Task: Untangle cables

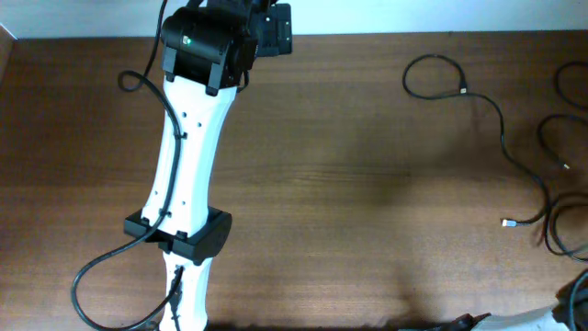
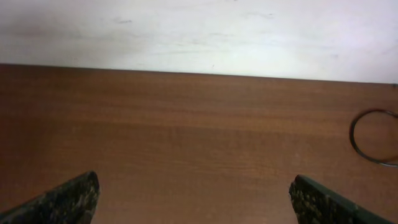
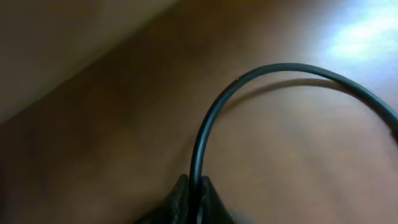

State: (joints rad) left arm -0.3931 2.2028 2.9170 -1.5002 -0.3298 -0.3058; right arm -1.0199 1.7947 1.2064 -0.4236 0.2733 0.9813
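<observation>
Only the two tips of the left gripper show, cut by the wrist view's lower edge. They are spread wide with bare table between them. A cable loop lies ahead and far to its right, cropped at the frame edge. Overhead, the cables sprawl loose well right of that arm, some running off-frame. The right gripper, blurry and mostly out of view, is pinched on one black cord that arches up and rightward from its tips.

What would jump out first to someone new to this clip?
The white left arm spans the left of the table in the overhead view, the left gripper open above the wood. Thin black cables sprawl at far right, and the right gripper is shut on one arching cable.
</observation>
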